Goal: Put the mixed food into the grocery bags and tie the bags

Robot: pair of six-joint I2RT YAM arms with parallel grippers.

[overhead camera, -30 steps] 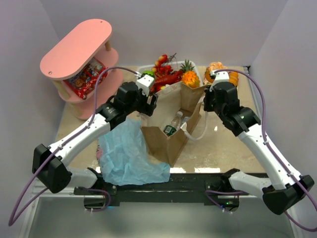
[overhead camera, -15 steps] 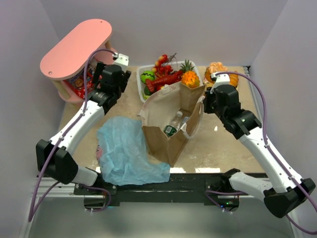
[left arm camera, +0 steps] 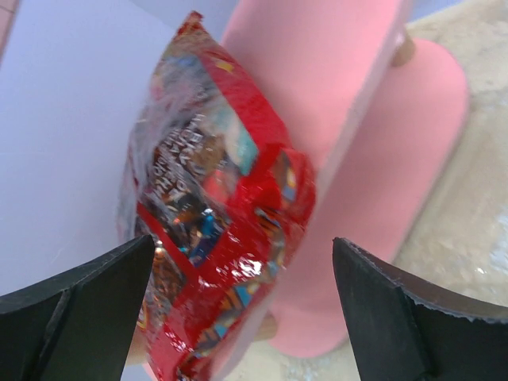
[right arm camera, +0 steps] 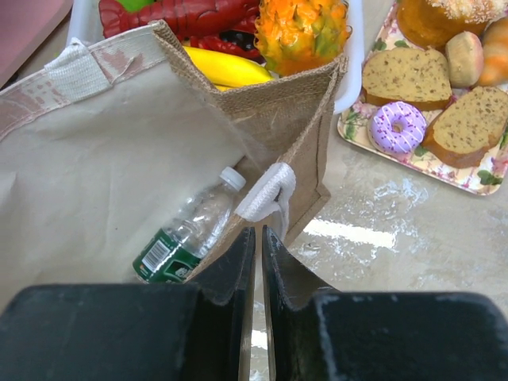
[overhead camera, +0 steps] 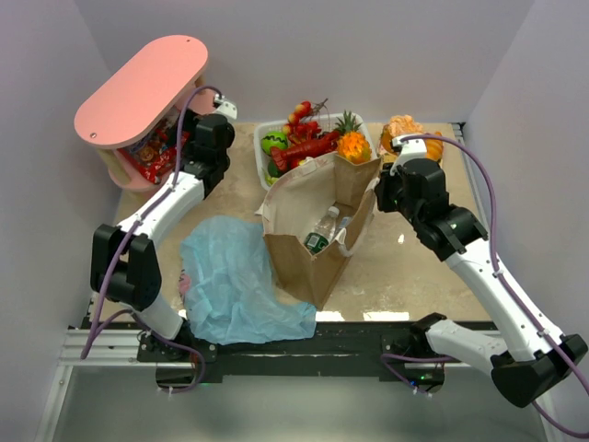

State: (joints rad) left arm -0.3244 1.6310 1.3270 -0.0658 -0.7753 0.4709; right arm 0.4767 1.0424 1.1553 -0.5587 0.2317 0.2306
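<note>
Your left gripper (left arm camera: pixel 244 246) gapes wide and holds nothing, facing the red snack packet (left arm camera: pixel 214 206) on the pink shelf (left arm camera: pixel 317 63); the packet's print is too blurred to read. Your right gripper (right arm camera: pixel 254 234) is pinched on the rim of the brown paper bag (right arm camera: pixel 103 175). Inside the bag lies the clear bottle (right arm camera: pixel 186 234), its green label showing only a barcode.

The shelf (overhead camera: pixel 138 78) top overhangs the packets (left arm camera: pixel 210 198), so they lie open only from the side, where the left gripper (left arm camera: pixel 242 242) faces them with wide jaws. The brown bag (overhead camera: pixel 299 262) gapes upward, with a bottle (overhead camera: pixel 322 230) lying inside. The right gripper (right arm camera: pixel 254 234), pinching its right rim, blocks that side. The crammed basket (overhead camera: pixel 260 157) stands just behind.
</note>
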